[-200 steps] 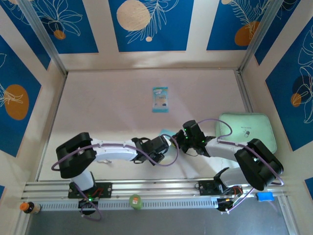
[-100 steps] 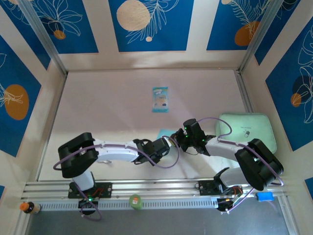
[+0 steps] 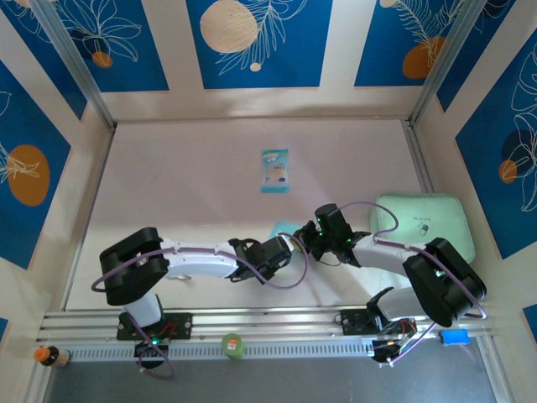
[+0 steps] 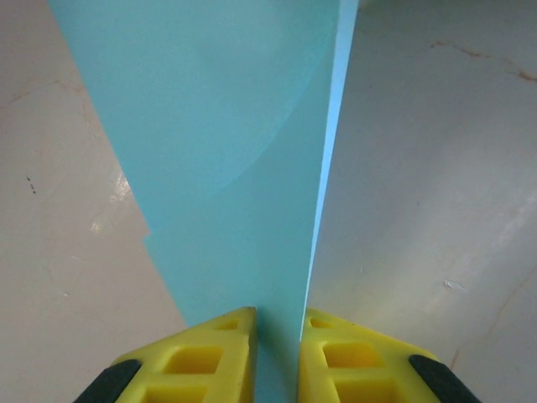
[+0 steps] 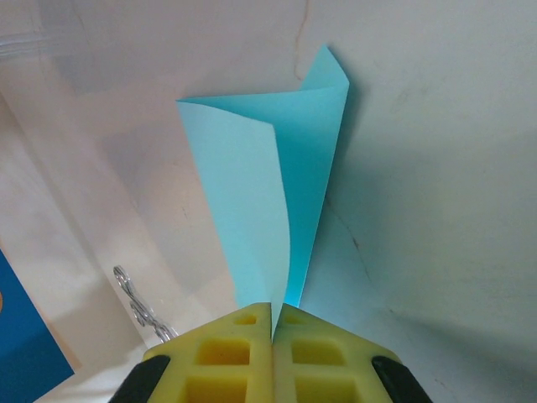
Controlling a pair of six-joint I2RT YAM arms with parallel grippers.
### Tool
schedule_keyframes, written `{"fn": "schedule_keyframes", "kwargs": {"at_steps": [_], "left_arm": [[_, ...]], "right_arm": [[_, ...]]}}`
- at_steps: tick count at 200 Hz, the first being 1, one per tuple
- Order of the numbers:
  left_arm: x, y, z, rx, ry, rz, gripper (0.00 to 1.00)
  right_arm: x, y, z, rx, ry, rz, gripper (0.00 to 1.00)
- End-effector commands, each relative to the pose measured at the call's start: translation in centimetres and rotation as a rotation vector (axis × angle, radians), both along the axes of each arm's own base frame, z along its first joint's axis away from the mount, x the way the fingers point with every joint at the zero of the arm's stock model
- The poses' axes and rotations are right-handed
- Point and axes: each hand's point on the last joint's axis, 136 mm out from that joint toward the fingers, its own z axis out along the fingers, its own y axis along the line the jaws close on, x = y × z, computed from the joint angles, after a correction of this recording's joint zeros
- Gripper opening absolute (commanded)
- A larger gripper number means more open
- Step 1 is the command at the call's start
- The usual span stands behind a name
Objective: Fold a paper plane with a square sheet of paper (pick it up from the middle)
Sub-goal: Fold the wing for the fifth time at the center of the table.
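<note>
Gripping the square sheet of paper [image 5: 281,168] at one end, the right gripper [image 5: 273,315] is holding its jaws pressed fully together, with the cyan paper emerging from the seam between them. The sheet is bending loosely in two ahead of this gripper. Its two layers are meeting near the jaws and curling apart toward the far corners.

The left gripper [image 4: 278,323] is facing the same sheet from the opposite side. Its jaws are standing a narrow gap apart and the paper is running straight through that gap. Whether the pads are already pressing on the paper cannot be told.

In the top view the two wrists are meeting near the front middle of the table [image 3: 185,185], with a small cyan patch showing just beyond them. The sheet is probably being held up between both arms so that its halves can be lined up and a centre crease set, which a sheet lying flat would not allow.

Relative to the jaws, the paper is lying centred in each pair and fanning out wider beyond the fingertips.
</note>
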Motion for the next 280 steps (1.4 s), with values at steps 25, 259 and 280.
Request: {"fn": "schedule_keyframes", "kwargs": {"at_steps": [25,259,280], "left_arm": [[0.2,-0.2,0.6,0.011,-0.028,-0.006,0.22],[0.1,-0.7,1.6,-0.037,-0.023,-0.006,0.21],[0.1,-0.7,1.6,-0.044,-0.023,-0.002,0.22]], "right_arm": [[0.3,0.5,1.2,0.022,-0.022,0.026,0.00],[0.1,1.0,0.8,0.040,-0.005,0.053,0.00],[0.0,0.9,0.6,0.039,-0.003,0.051,0.00]]}}
